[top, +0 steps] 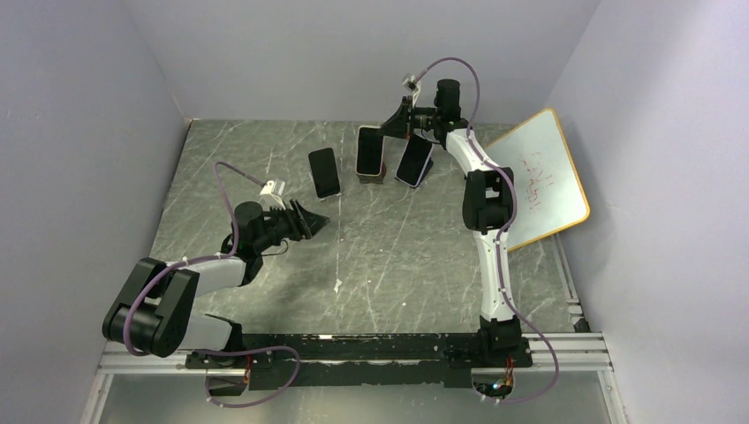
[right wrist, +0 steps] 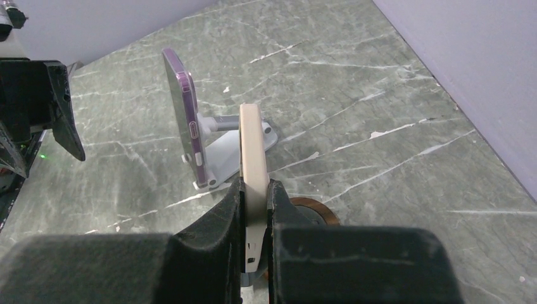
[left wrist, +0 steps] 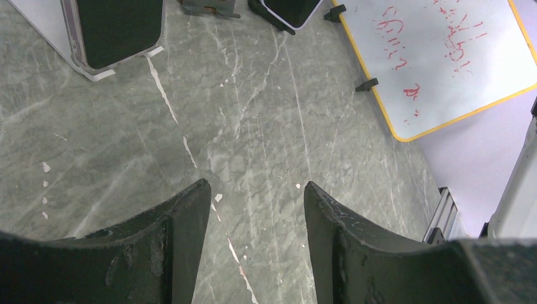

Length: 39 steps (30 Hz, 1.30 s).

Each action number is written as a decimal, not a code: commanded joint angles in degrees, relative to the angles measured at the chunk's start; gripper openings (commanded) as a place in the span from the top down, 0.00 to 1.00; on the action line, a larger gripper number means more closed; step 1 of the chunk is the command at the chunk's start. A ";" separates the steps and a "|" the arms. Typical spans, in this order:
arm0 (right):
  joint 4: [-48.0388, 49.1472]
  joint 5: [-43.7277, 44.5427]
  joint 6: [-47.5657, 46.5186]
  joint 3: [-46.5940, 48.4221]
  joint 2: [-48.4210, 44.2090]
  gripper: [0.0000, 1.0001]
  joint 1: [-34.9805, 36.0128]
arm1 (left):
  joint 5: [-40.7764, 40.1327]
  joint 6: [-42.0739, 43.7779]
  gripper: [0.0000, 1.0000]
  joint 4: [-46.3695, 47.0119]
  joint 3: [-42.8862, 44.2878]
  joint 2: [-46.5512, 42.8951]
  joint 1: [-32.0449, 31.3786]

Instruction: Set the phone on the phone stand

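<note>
Now placing: right claw (right wrist: 255,190) pinches cream-edged slim phone (right wrist: 253,152) upright over brown round phone stand (right wrist: 310,209); next, probably lower onto it, release; left claw (left wrist: 256,196) spread, empty.

You get one bit of writing: red marker scrawl on the whiteboard (left wrist: 443,57) (yellow-edged, at the table's right side). Can't make out any word or no., too loose.

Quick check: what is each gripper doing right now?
Left gripper: open, holding nothing.
Right gripper: shut on the phone.
</note>
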 commanded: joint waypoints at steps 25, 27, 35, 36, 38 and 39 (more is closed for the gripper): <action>-1.38 -1.33 -1.83 3.07 -3.34 1.00 -1.85 | 1.69 -0.34 0.39 2.97 -0.43 1.00 0.40; -2.77 -1.05 -2.76 3.02 -3.43 1.00 -1.85 | 1.77 -0.38 0.39 3.09 -0.45 1.06 0.40; -6.01 -0.61 -6.04 1.67 -3.10 1.00 -1.76 | 1.90 -0.48 0.39 3.30 -0.48 1.23 0.44; -6.40 -0.61 -6.36 1.71 -2.97 1.00 -1.64 | 1.90 -0.48 0.39 3.25 -0.42 1.31 0.44; -7.47 -0.18 -7.41 1.75 -2.70 1.00 -1.47 | 1.95 -0.51 0.39 3.31 -0.39 1.54 0.38; -7.93 0.00 -7.89 1.75 -2.66 1.00 -1.29 | 1.95 -0.50 0.39 3.39 -0.33 1.58 0.43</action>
